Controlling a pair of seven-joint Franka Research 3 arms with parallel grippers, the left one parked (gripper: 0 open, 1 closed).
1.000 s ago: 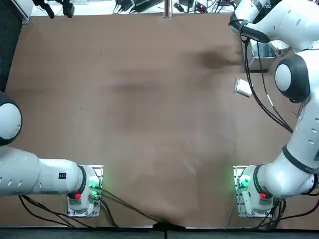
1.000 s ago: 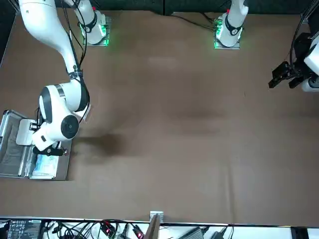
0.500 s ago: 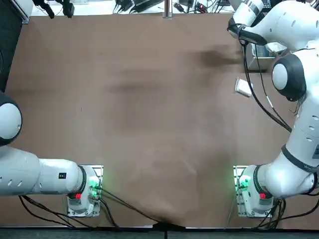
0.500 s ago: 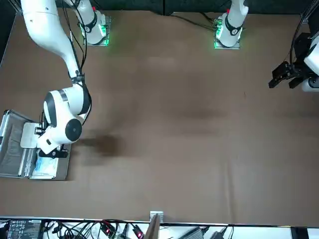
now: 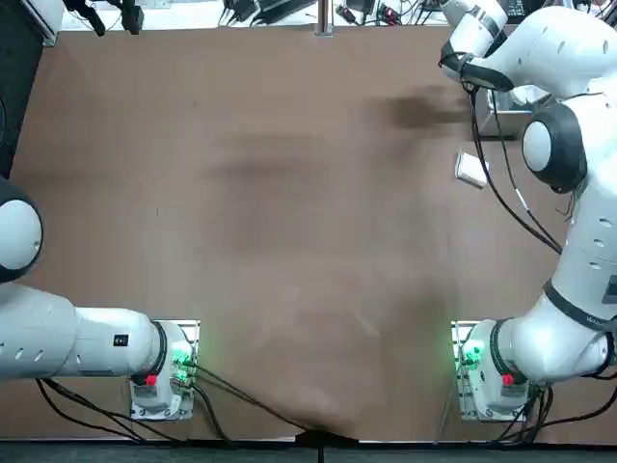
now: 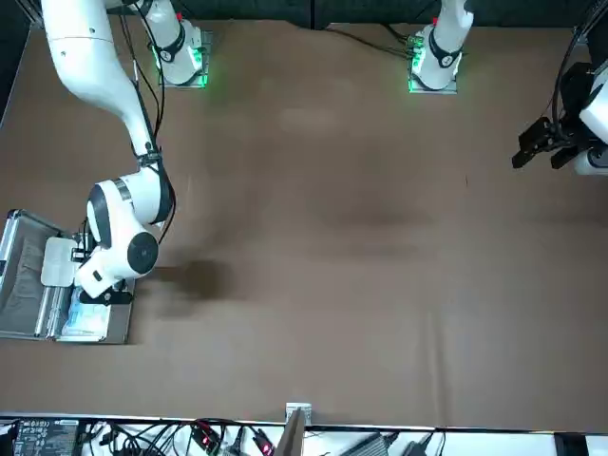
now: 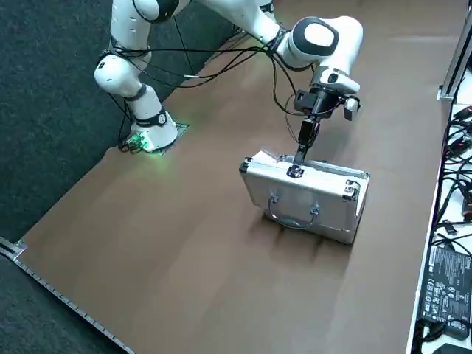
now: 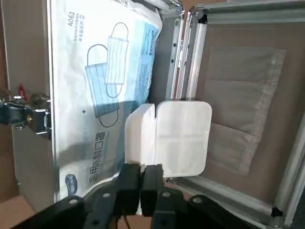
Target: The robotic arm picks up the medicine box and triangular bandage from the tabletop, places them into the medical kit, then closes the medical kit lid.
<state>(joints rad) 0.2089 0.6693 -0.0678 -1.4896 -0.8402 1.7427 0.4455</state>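
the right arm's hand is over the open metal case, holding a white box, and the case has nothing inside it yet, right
Not quite: the case already holds a blue-and-white mask packet, as the right wrist view shows. The right hand is over the open case, holding a white box.

Medicine box point(image 5: 471, 170), medical kit point(image 7: 302, 195) on table point(image 5: 289, 241)

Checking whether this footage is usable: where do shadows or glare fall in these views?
Top view: a soft dark shadow on the brown tabletop, left of the case; front view: a dark patch beside the silver case; right wrist view: a shadow crosses the face mask packet, and the case's metal rims shine.
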